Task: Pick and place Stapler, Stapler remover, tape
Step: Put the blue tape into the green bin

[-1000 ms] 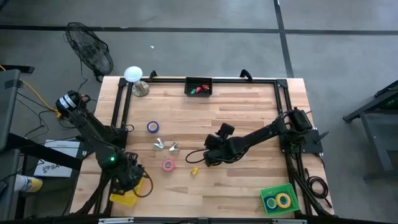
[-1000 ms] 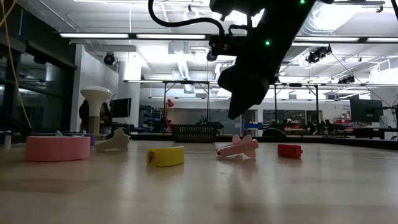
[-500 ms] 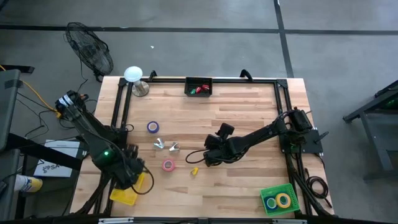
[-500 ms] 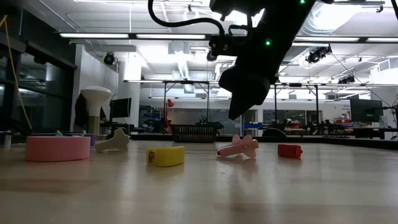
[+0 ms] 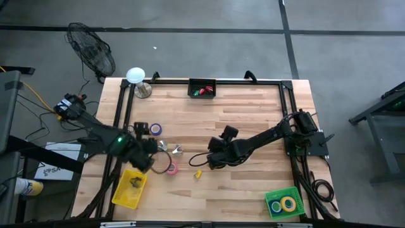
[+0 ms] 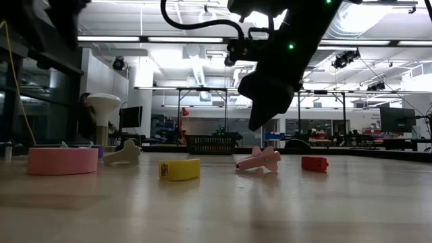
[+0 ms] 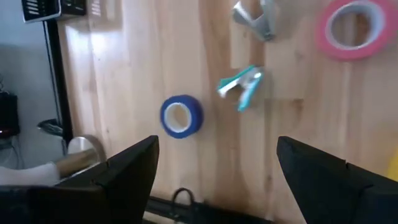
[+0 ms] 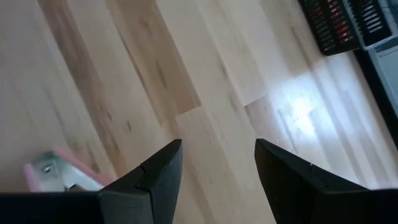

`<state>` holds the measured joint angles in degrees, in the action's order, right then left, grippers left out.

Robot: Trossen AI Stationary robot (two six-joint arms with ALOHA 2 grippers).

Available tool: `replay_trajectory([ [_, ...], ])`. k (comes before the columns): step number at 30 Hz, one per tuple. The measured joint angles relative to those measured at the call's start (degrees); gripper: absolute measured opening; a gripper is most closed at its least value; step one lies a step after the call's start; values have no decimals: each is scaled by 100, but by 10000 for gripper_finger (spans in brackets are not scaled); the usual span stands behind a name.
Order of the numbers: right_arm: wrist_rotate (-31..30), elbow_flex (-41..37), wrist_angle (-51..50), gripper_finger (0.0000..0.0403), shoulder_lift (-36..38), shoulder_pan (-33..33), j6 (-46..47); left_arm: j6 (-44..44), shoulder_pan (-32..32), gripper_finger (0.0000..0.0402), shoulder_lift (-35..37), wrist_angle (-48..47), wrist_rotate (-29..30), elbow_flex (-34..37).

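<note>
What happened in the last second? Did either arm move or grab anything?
The left gripper swung from over the yellow bin at the table's near-left corner inward, over the wood beside the blue tape and pink tape. It is open and empty. The right gripper stayed mid-table; no objects shifted.
</note>
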<state>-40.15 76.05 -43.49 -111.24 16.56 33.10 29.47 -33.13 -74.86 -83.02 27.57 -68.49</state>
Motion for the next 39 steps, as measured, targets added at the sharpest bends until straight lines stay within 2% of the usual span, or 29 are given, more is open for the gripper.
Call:
replay_trajectory([
  [7,77,0,-111,193,0,63,-9,-1200,988,319,1,367,-217,510],
  [17,-3,0,-234,193,0,203,-11,-2434,2129,319,1,1610,-654,1726],
  [24,-5,0,-256,193,0,214,-10,-3570,2684,319,1,2642,-1072,2370],
  [39,1,0,-262,193,0,214,-11,-4249,3660,319,1,3609,-1436,3119],
])
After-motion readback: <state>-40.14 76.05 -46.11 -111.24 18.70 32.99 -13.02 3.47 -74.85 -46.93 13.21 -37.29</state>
